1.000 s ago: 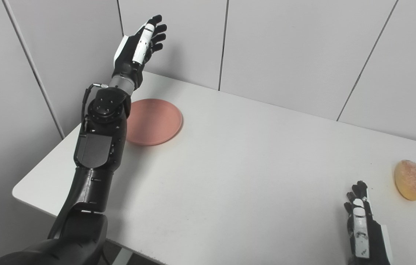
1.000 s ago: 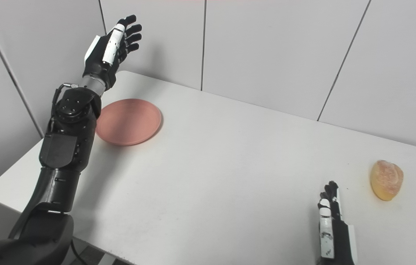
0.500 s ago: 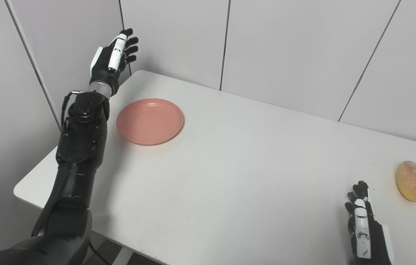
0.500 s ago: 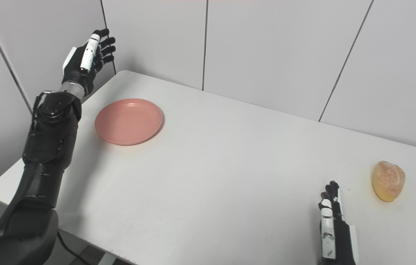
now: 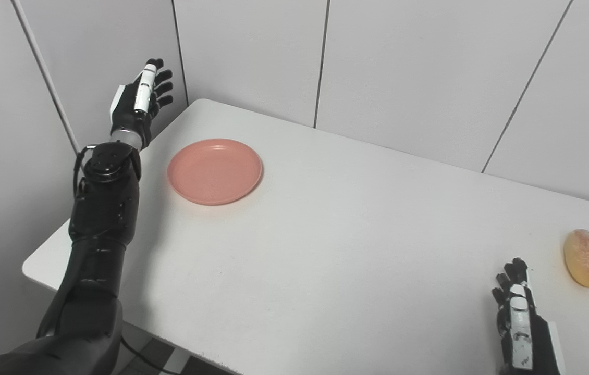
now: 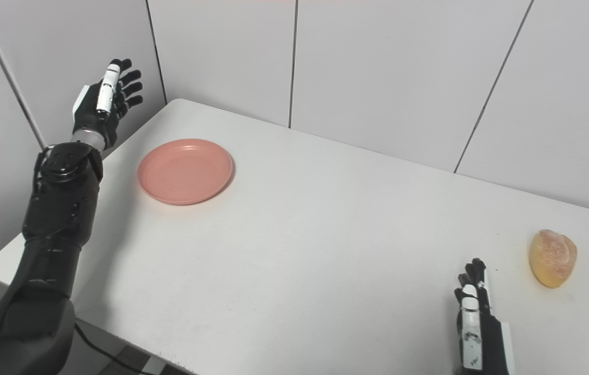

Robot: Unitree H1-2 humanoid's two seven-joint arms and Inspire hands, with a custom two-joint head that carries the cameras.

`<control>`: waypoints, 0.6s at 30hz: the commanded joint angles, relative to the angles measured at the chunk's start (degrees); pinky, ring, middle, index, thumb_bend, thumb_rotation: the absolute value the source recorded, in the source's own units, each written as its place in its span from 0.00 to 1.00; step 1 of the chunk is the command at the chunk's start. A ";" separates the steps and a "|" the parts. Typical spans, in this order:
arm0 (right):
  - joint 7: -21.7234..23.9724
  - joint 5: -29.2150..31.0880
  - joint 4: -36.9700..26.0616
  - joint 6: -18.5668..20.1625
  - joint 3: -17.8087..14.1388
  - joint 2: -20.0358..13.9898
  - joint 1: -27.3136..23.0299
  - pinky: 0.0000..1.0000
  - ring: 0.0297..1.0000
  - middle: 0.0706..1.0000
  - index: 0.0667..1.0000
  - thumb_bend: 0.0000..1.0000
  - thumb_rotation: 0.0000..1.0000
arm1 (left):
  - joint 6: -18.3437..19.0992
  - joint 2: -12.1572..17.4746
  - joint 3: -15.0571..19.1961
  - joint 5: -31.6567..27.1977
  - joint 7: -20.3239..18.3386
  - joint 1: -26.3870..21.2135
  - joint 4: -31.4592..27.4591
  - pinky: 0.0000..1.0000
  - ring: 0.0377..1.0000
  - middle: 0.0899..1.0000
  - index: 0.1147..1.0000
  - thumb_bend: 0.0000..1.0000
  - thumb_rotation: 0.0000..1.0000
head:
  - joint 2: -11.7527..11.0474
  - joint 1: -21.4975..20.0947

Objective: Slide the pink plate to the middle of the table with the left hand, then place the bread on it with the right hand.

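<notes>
Pink plate [image 5: 215, 171] sat untouched at upper left of the frame as your left hand [image 5: 136, 101] hung raised beyond the table's [image 5: 326, 250] left edge, fingers spread and grasping nothing. The hand stood upright against the grey wall panels [image 5: 247, 52], palm side turned toward the plate and well apart from it; judged from that pose, you had it placed outboard of the dish so that a sweep toward frame centre could push the rim from its far side. The black forearm ran down the left of the picture to the lower left corner, clear of the plate.

At lower right your right hand [image 5: 518, 317] lay low over the tabletop, fingers extended forward and close together, released and empty, evidently waiting its turn. Bread [image 5: 588, 257], a golden roll, rested on the table just up and right of that hand, near it but not touching, close to the frame's right edge.

The plate lay flat and right side up, near the table's back left corner, with the white middle of the table bare between it and the roll. By that layout the first step, the slide, was not yet begun, and the bread stood where your right hand could reach it shortly afterward.
</notes>
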 commanded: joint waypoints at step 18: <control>0.03 0.47 -2.15 0.34 -0.60 -0.03 -0.39 1.00 1.00 1.00 1.00 0.15 1.00 | -6.91 0.92 1.30 -2.79 1.36 0.03 4.23 0.83 0.85 0.83 0.83 0.37 1.00 | 1.02 0.08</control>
